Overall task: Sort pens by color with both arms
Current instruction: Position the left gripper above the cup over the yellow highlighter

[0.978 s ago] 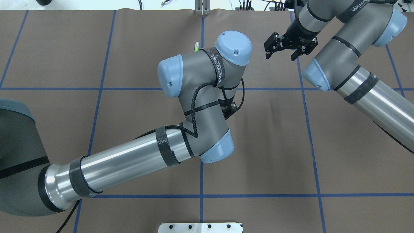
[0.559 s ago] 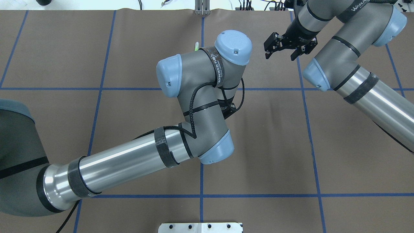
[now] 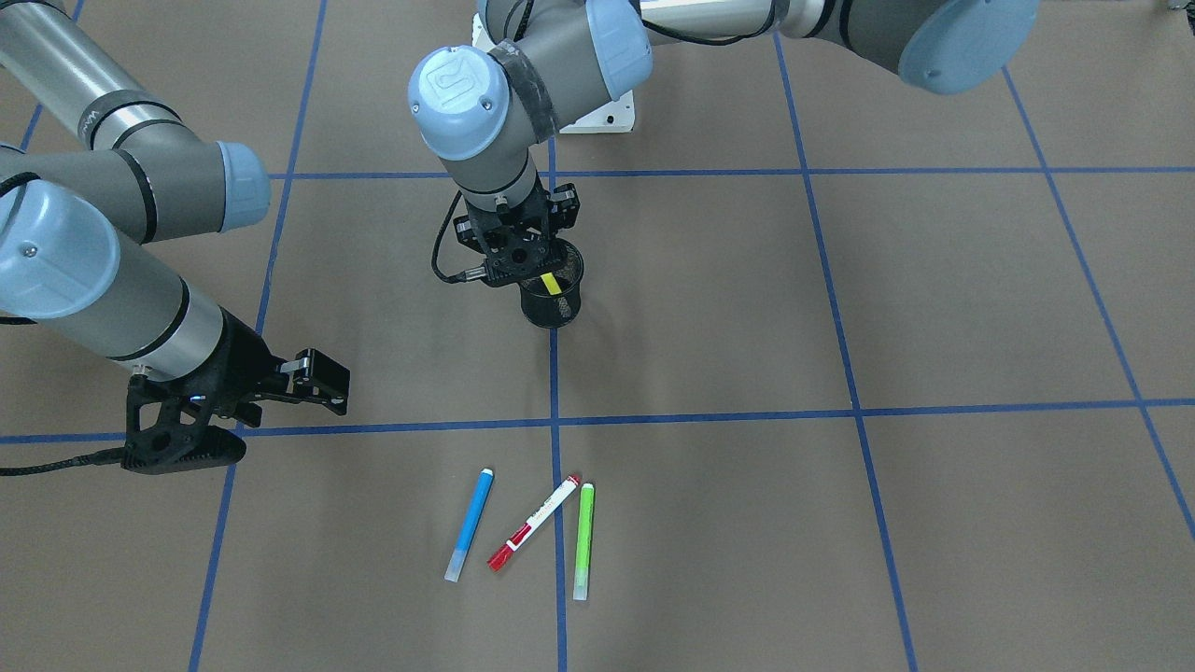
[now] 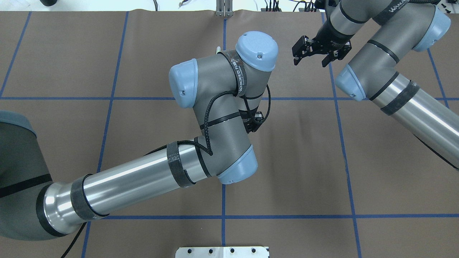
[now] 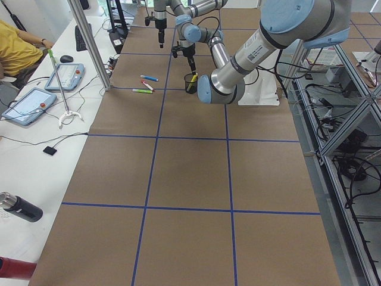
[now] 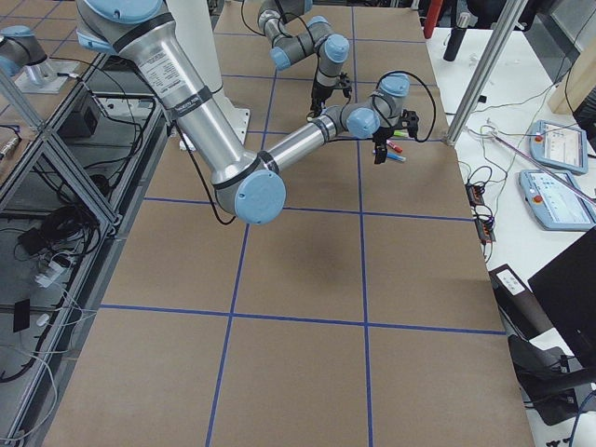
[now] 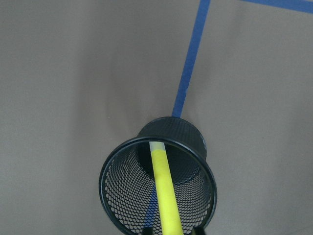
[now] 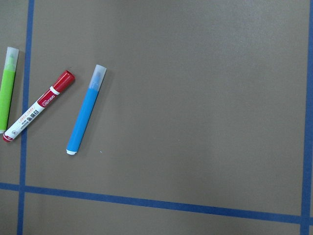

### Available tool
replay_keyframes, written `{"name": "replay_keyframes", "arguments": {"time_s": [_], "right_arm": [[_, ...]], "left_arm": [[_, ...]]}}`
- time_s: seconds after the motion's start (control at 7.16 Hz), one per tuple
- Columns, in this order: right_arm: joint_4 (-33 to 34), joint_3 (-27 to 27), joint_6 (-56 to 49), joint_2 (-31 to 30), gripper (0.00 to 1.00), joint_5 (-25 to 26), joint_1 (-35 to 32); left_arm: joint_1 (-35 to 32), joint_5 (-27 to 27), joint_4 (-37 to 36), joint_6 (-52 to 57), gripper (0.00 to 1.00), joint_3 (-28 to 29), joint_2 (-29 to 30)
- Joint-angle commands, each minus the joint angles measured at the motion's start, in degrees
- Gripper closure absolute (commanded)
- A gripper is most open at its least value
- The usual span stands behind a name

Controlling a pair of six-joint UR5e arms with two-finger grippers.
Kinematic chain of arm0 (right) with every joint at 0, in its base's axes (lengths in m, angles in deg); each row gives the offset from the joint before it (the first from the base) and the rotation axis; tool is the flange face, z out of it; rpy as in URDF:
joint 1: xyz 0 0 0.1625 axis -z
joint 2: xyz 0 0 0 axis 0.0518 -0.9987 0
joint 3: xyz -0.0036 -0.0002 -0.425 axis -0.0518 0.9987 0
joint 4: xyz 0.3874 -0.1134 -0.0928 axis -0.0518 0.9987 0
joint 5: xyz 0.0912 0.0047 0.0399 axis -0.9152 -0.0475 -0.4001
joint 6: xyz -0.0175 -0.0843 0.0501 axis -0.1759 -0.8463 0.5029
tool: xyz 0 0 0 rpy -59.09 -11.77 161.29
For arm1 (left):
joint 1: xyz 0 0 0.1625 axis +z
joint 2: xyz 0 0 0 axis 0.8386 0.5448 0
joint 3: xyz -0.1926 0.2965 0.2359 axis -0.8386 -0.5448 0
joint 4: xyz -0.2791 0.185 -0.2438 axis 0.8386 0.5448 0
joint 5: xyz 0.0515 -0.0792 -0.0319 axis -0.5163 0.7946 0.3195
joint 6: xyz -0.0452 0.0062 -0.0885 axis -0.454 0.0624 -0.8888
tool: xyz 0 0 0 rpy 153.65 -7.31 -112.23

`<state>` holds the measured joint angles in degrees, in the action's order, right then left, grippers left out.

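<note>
a black mesh cup (image 3: 551, 301) holds the slim yellow pen (image 7: 164, 191), leaning; the left gripper (image 3: 532, 261) above stands parted, gripping nothing, and the right gripper (image 4: 310, 61) gapes empty. overhead, the left arm (image 4: 215, 107) hides the cup; the front view shows a blue pen (image 3: 470, 525), a red-capped white pen (image 3: 534, 523) and a green pen (image 3: 583, 541) on the brown worktop (image 3: 840, 513)

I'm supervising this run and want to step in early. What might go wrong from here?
The yellow pen leans in the cup right under the left gripper; pulling away sideways may tip the cup. The red pen lies very close to the green pen, so the open right gripper may nudge one grabbing the other.
</note>
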<state>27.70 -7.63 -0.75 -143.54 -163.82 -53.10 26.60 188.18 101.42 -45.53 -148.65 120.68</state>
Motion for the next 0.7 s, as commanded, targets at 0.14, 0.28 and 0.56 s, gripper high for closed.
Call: {"name": "replay_keyframes", "arguments": {"time_s": [0.14,0.28,0.56], "right_arm": [[0.0,0.0,0.0,-0.1,0.01,0.0,0.2],[0.0,0.0,0.0,-0.1,0.01,0.0,0.2],[0.0,0.0,0.0,-0.1,0.01,0.1,0.3]], "left_arm": [[0.6,0.1,0.0,0.2,0.4,-0.1,-0.3],[0.7,0.1,0.1,0.2,0.41,-0.1,-0.3],[0.9,0.1,0.1,0.2,0.43,-0.1,-0.4]]}}
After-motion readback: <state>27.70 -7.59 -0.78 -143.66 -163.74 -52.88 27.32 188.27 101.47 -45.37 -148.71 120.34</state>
